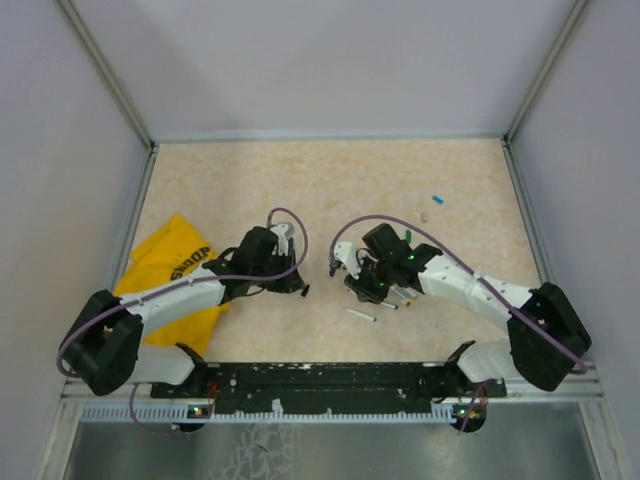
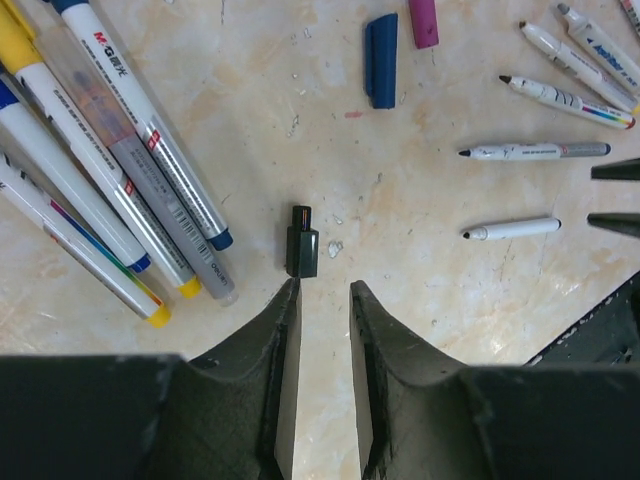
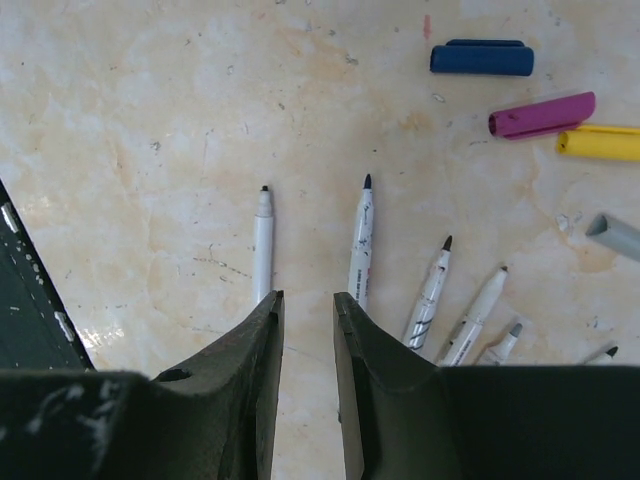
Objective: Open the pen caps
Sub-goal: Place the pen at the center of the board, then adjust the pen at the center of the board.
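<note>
A pale, marbled table [image 1: 330,180] filled the middle of the overhead view. A crumpled yellow cloth [image 1: 165,262] lay at its left side, partly under the left arm [image 1: 180,292]. The right arm [image 1: 470,288] reached in from the opposite side, so both arms bent toward the middle of the table and their ends were near each other.

The left gripper [image 2: 325,298] was low over the table. Its jaws were only narrowly parted, with bare table showing in the gap and nothing held. The right gripper [image 3: 305,308] was in the same state, a slim gap and empty.

In the left wrist view, a bundle of capped pens [image 2: 130,170] lay side by side, well to the left of the fingers. Several uncapped pens [image 2: 535,151] lay well off to the right, their tips pointing left. In the right wrist view, a white uncapped pen [image 3: 263,245] ran up from just beside the left fingertip. A second uncapped pen [image 3: 361,245] did the same at the right fingertip. More bare-tipped pens [image 3: 430,290] fanned out to the right.

Smallest were the caps. A black cap [image 2: 302,243] sat just ahead of the left gripper's left fingertip, nearly touching it. A blue cap [image 2: 381,60] and a purple cap [image 2: 423,20] lay well beyond. From the right wrist, the same blue cap [image 3: 482,59], the purple cap [image 3: 542,114], a yellow cap [image 3: 600,143] and a grey cap [image 3: 615,235] lay far up and right, well apart from the jaws.
</note>
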`<state>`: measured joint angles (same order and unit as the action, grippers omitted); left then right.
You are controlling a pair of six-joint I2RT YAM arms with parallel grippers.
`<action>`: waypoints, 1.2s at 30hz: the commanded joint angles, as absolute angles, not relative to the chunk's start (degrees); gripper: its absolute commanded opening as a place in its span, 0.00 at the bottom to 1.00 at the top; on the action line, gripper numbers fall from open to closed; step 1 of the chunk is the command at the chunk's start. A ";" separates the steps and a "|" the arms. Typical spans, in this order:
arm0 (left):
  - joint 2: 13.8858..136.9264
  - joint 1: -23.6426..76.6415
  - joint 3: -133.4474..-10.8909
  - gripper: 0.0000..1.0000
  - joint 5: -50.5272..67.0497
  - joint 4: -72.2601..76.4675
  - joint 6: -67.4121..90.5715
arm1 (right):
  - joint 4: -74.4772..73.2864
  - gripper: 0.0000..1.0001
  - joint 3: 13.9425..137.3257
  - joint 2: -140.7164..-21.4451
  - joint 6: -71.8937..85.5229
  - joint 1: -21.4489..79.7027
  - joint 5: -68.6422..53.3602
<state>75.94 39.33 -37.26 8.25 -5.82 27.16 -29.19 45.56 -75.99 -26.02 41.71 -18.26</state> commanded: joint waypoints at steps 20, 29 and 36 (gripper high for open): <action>82.69 40.60 -45.76 0.28 8.69 -18.47 20.11 | -29.00 0.27 47.73 -70.84 -27.03 38.41 -21.63; 86.78 40.69 -49.61 0.31 10.04 -21.75 18.29 | -29.00 0.27 47.72 -70.02 -26.89 38.00 -22.00; 89.58 40.69 -51.53 0.31 10.55 -23.55 17.95 | -30.69 0.27 46.91 -68.69 -28.96 37.71 -29.89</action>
<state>88.60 40.40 -49.76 9.74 -21.45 19.09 -29.89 45.56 -70.91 -26.52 37.98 -21.91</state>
